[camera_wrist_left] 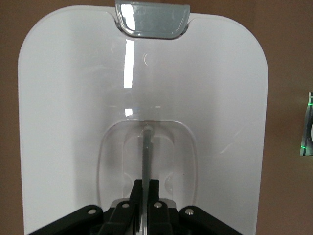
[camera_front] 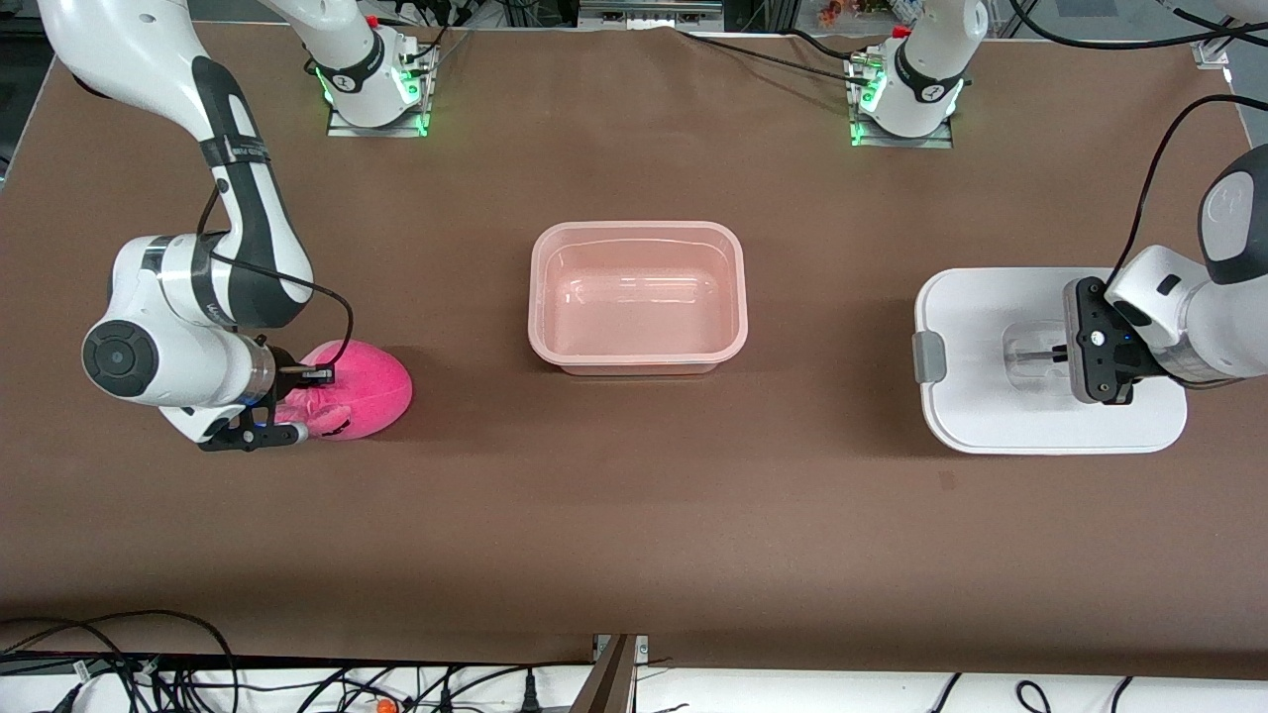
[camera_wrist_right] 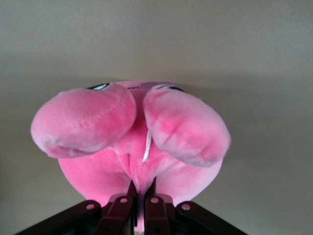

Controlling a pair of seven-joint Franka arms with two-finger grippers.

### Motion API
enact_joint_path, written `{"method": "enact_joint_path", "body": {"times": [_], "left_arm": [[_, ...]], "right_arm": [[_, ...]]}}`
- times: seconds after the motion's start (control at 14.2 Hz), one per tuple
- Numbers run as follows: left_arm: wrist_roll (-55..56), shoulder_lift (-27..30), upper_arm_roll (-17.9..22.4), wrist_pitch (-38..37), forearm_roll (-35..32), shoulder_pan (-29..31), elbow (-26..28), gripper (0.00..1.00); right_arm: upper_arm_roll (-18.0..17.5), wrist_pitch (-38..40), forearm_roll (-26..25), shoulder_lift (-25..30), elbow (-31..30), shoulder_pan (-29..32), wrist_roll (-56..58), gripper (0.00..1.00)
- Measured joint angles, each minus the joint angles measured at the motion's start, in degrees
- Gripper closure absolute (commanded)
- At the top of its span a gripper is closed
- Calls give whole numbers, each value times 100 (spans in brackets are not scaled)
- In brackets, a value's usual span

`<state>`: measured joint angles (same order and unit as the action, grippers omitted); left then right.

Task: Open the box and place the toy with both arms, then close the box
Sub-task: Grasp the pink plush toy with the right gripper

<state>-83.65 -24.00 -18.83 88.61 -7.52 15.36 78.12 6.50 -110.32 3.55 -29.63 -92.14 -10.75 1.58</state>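
We judge the task about a third done: the box stands open and empty at the middle of the table, and its lid is held up well above the table toward the left arm's end, well apart from the tub. What we have left is to carry the toy into the box and then bring the lid back and seat it.

Our right gripper is at the toy, which rests on the table toward the right arm's end; the right wrist view shows the fingers pinched nearly together on a fold of plush, so we take the grasp as made, but the toy is not yet lifted. Our left gripper sits in the lid's recessed centre, its fingers closed on the thin grey handle bar.

The box is translucent pinkish plastic, smooth and glossy, with rounded corners and a rolled rim. The lid is hard white plastic with a grey clip at its end and a clear recess. The toy is soft, fuzzy and rounded, with two paler bulging feet, and should squash easily.
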Motion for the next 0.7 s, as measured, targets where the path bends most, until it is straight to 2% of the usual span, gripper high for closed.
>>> {"method": "enact_joint_path", "body": {"times": [0.21, 0.42, 0.7], "left_arm": [[0, 0, 0, 0, 0, 0, 0, 100], [0, 0, 0, 0, 0, 0, 0, 100], [0, 0, 3, 0, 0, 5, -1, 100]], "right_arm": [[-14, 93, 0, 11, 197, -6, 26, 100], [-115, 769, 0, 44, 633, -76, 64, 100], [-637, 1529, -3, 112, 1223, -185, 111, 100]]}}
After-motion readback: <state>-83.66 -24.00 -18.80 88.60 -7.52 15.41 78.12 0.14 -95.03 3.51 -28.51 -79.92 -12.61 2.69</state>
